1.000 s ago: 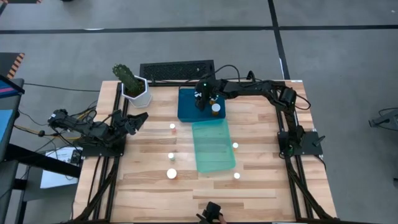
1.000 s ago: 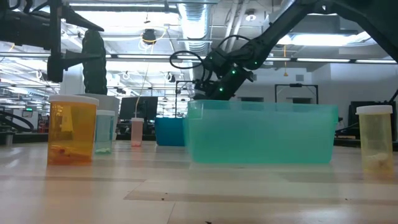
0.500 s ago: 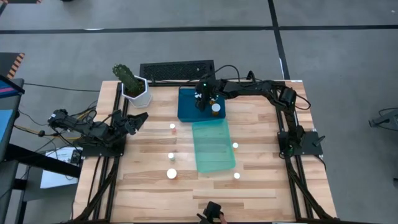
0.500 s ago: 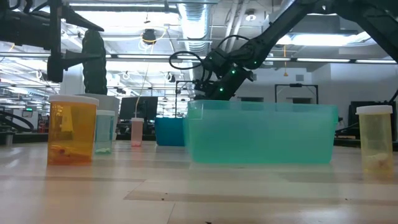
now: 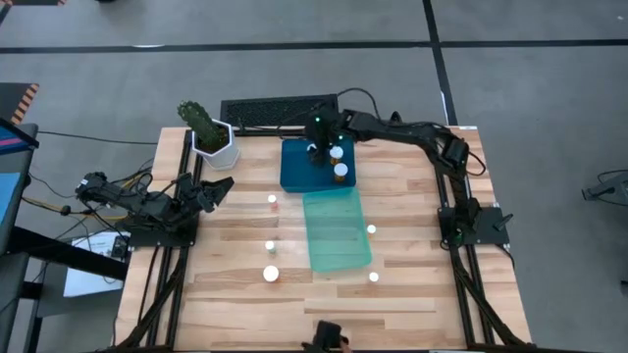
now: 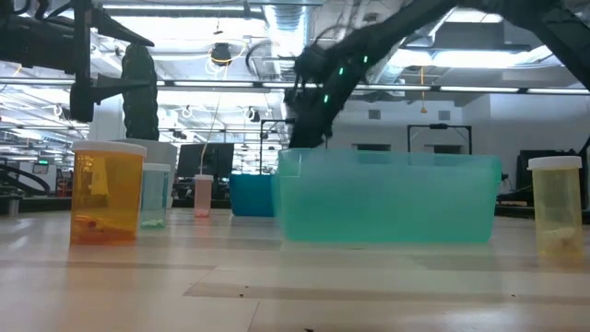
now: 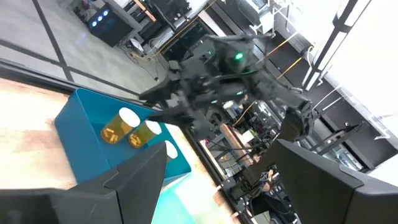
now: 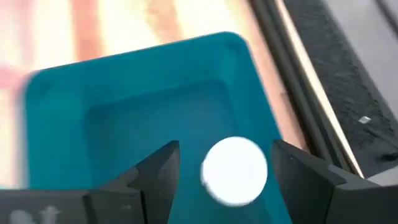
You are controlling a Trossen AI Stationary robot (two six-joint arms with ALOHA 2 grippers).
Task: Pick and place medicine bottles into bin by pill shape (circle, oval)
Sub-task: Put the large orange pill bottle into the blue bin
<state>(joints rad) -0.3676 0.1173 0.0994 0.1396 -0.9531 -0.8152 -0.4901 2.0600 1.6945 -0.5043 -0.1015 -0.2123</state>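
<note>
My right gripper [image 5: 316, 149] hangs open over the dark blue bin [image 5: 297, 169] at the table's far middle. In the right wrist view its fingers [image 8: 163, 167] stand on either side of a white-capped bottle [image 8: 234, 170] below, with a gap on each side. Two more amber bottles [image 5: 337, 153] [image 5: 341, 172] stand in that bin. Other bottles stand on the table to the left [image 5: 272, 199] [image 5: 271, 246] [image 5: 271, 275] and right [image 5: 372, 229] [image 5: 374, 277] of the teal bin [image 5: 337, 230]. My left gripper [image 5: 211, 189] waits open at the left edge.
A white plant pot [image 5: 216, 145] with a cactus stands at the far left corner, and a black keyboard [image 5: 280, 111] lies beyond the far edge. In the low view the teal bin [image 6: 387, 198] stands in front, with bottles at left [image 6: 106, 192] and right [image 6: 556, 207].
My right gripper has risen above the blue bin and drawn toward the table's far edge. A bottle in the bin that the arm covered before now shows beside it.
</note>
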